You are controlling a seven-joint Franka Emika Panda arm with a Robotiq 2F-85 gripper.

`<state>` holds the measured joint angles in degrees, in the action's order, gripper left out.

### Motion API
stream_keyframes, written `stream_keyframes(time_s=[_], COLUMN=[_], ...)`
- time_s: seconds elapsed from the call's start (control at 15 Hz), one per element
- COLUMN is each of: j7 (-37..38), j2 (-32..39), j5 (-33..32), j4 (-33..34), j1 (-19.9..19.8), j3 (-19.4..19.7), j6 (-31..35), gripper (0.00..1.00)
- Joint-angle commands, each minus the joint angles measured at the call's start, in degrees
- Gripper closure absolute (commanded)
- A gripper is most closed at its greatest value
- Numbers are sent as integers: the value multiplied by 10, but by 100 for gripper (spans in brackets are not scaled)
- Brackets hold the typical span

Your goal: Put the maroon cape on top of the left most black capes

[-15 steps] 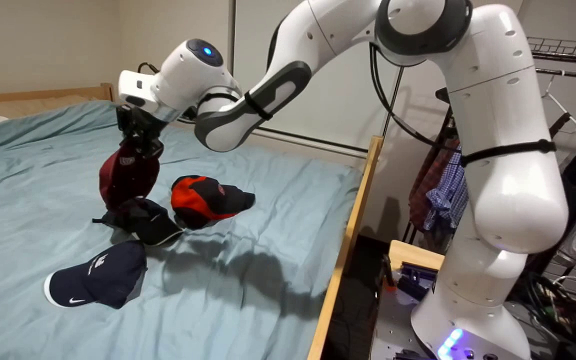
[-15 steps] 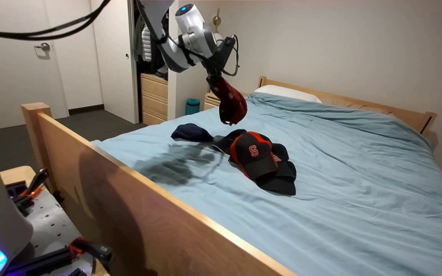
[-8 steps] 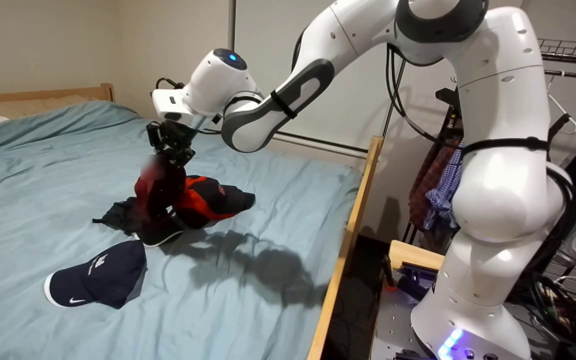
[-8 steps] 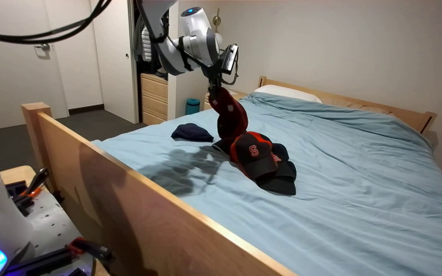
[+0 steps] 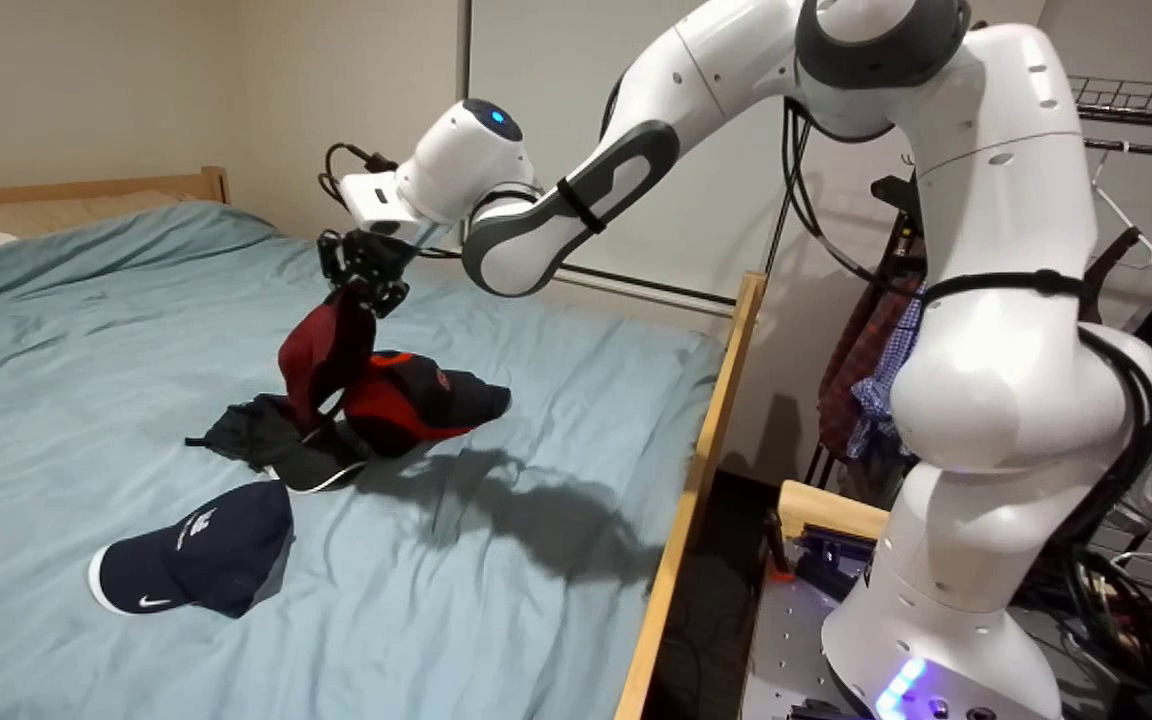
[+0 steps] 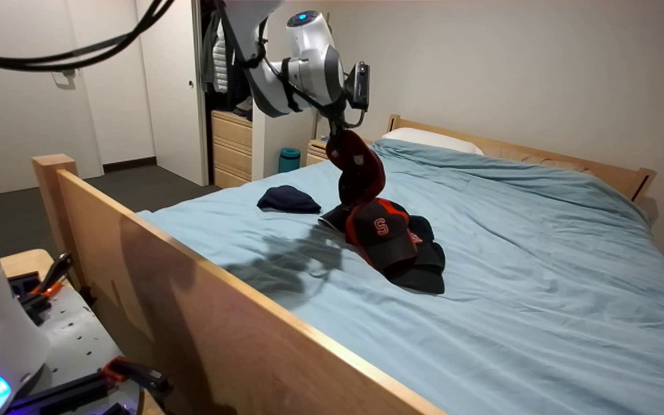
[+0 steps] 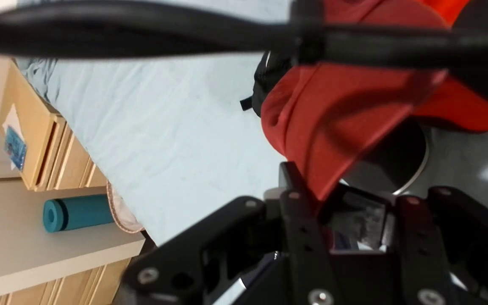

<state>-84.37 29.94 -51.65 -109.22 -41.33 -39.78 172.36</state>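
The tool (image 5: 360, 288) is clamped down on the brim of the maroon cap (image 5: 321, 350) — jaws nearly together as far as can be made out in the wrist view, w/ the fabric edge pinched betw. them. The cap is held right below the tool, brim up & crown down, long axis near upright w/ a slight lean; in an exterior view the crown is seen a bit to pic. left of the grip. Below the crown, the black cap (image 5: 286, 455) w/ the white-edged brim is found, taken here as the target; whether contact is made can't be told. The red-and-black cap (image 6: 381, 230) is set just beside it, so a lean onto that one is prob. the main risk. For the next move, lowering plus a tilt is prob. needed — long axis to be laid flat before let-go.
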Motion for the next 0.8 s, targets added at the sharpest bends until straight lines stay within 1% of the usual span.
stream_keyframes(time_s=[0.0, 0.2, 0.33, 0.4, 0.53, 0.67, 0.73], j7=[-152, -265, -333, -367, -393, -405, -440], j2=[51, 138, 201, 233, 251, 264, 239], j5=[-5, 7, 9, 11, 26, 19, 71], j4=[-10, -30, -52, -58, -71, -74, -80], j1=[-130, -239, -303, -326, -362, -389, -388], j3=[-110, -226, -294, -318, -326, -319, -298], j6=[44, 21, -26, -58, -96, -102, -87], gripper=[94, 94, 94, 94, 94, 94, 94])
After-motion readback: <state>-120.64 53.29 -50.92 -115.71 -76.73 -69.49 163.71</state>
